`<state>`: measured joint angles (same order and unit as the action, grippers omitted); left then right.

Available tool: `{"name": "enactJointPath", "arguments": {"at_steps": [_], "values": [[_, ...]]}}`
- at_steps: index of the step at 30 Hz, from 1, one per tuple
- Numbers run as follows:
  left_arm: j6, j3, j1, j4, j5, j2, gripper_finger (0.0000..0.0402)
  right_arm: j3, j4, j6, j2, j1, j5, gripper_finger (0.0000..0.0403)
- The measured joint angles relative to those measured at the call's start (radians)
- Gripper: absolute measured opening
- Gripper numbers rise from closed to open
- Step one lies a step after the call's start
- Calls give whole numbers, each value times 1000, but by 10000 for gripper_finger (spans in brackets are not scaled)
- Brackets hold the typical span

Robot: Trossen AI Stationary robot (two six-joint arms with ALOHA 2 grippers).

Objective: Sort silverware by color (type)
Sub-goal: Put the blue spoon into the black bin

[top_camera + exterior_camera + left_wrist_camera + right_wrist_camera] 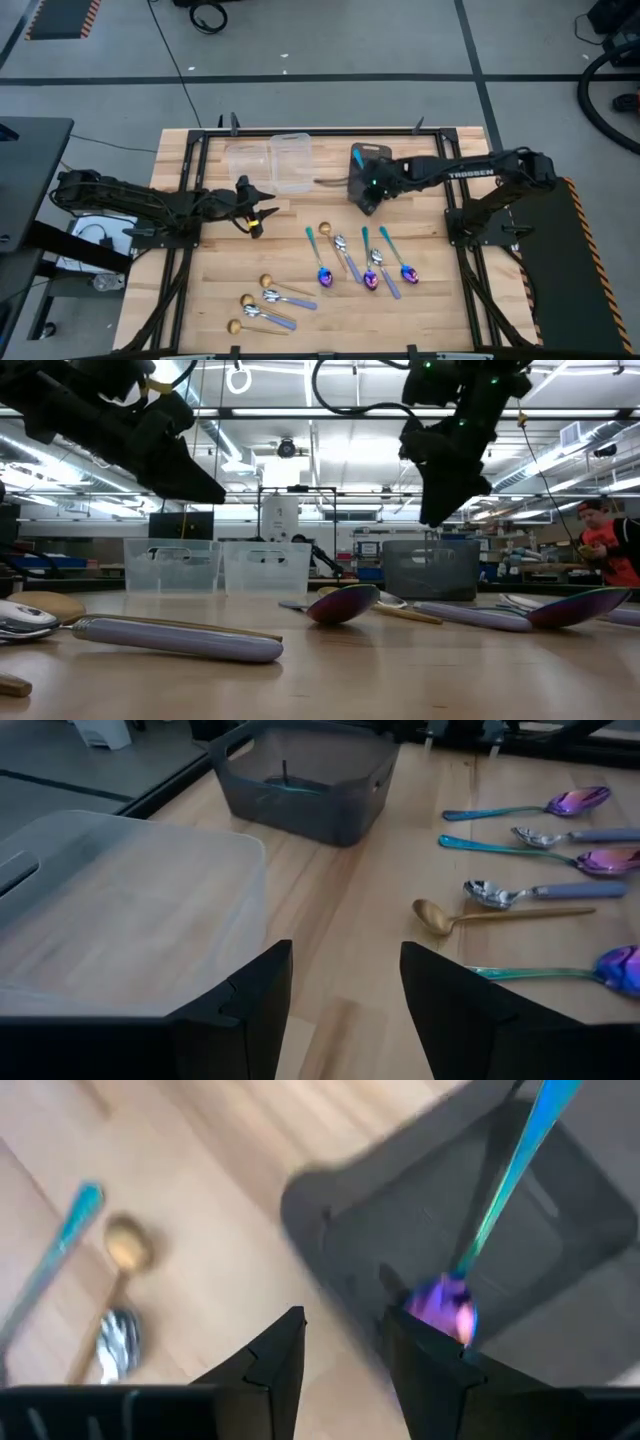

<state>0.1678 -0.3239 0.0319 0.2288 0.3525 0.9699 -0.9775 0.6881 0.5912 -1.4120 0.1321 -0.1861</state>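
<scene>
Right gripper (340, 1345) released above dark grey bin (560, 1240), iridescent spoon (470, 1260) inside bin just ahead, left gripper (340, 990) released, facing clear bin (120, 910) on counter (340, 890).

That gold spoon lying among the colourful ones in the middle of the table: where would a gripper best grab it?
Probably mid-handle, coming straight down from above. The gold spoon lies flat on the table, its thin handle too low for a sideways grab, so the fingers should straddle it crosswise. A silver spoon with a lavender handle lies close alongside, so the gap is tight.

Lab: strip lights (330, 412), equipment shelves (90, 555)
</scene>
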Motion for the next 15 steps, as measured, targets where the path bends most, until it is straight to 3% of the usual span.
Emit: {"name": "enactJointPath", "arguments": {"at_steps": [4, 15], "values": [[-4, -25, 0, -1, 1, 0, 194, 0, 63, 72, -6, -76, -45, 146], [-57, -32, -1, 45, 20, 0, 194, 0, 110, 231, 2, -205, -23, 146]]}}
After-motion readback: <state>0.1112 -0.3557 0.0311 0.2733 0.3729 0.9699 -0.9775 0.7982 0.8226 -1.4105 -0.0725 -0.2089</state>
